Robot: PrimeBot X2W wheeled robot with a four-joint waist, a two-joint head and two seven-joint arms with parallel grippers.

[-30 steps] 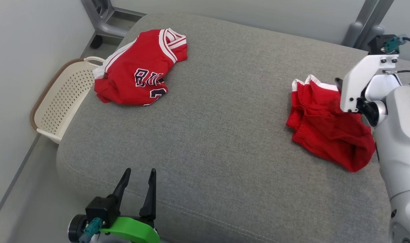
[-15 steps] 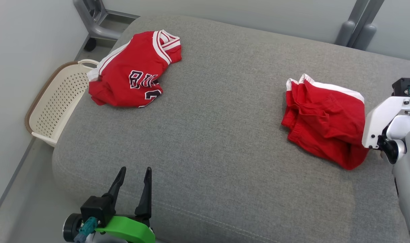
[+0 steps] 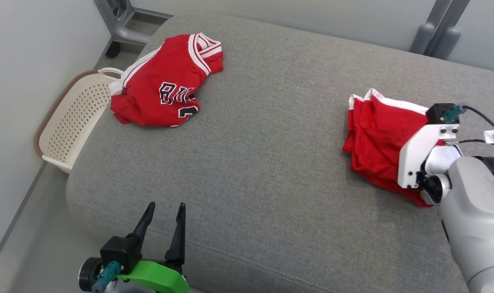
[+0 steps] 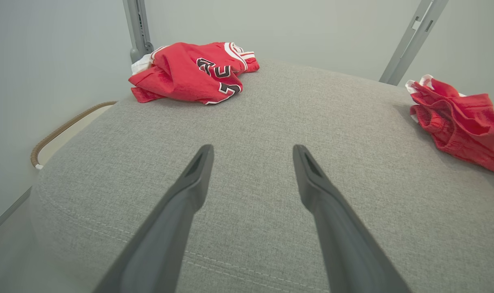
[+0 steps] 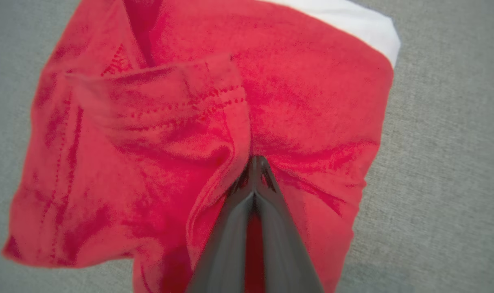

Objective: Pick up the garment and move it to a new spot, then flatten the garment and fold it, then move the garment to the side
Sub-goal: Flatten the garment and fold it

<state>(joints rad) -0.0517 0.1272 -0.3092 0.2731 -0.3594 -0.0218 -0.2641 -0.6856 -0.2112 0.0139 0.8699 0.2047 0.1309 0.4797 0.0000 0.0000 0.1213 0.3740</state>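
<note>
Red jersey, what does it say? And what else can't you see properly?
- red jersey lettering: head view, crumpled folds hide most letters and the number.
- red shorts: head view, white wrist bracket covers their near corner; left wrist view, right edge cuts them off.
- basket: head view, grey cushion hides one side.

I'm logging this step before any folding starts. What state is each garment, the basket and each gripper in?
red shorts: crumpled in a heap on the grey cushion, not flattened.
red jersey: crumpled, lying at the cushion's far left corner.
basket: tilted beside the cushion.
right gripper: shut, pinching a fold of the red shorts.
left gripper: open, holding nothing.
</note>
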